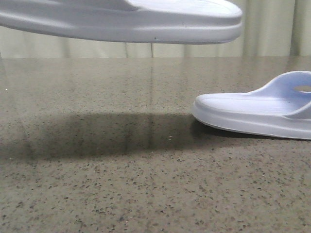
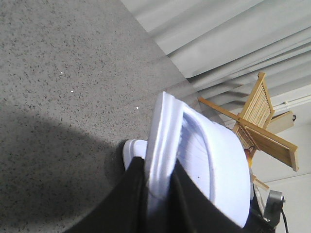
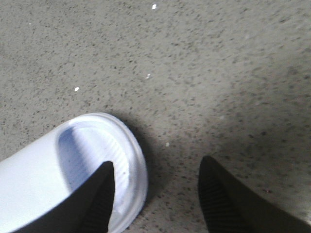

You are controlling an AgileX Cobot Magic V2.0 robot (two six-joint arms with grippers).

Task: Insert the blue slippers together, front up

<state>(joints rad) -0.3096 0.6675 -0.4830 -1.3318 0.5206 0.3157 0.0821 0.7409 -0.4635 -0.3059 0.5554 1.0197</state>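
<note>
One pale blue-white slipper [image 1: 121, 19] hangs in the air across the top of the front view, sole down. My left gripper [image 2: 158, 167] is shut on its edge [image 2: 163, 141], with one black finger on each side. The second slipper [image 1: 257, 109] lies flat on the table at the right and also shows in the right wrist view [image 3: 73, 165]. My right gripper [image 3: 156, 167] is open just above the table. One finger is over the slipper's rounded end and the other is over bare table beside it. Neither gripper shows in the front view.
The speckled grey-brown stone table [image 1: 121, 184] spreads across the front view, with the lifted slipper's shadow at the left. Pale curtains [image 1: 194, 48] hang behind it. A wooden folding rack [image 2: 257, 121] stands beyond the table.
</note>
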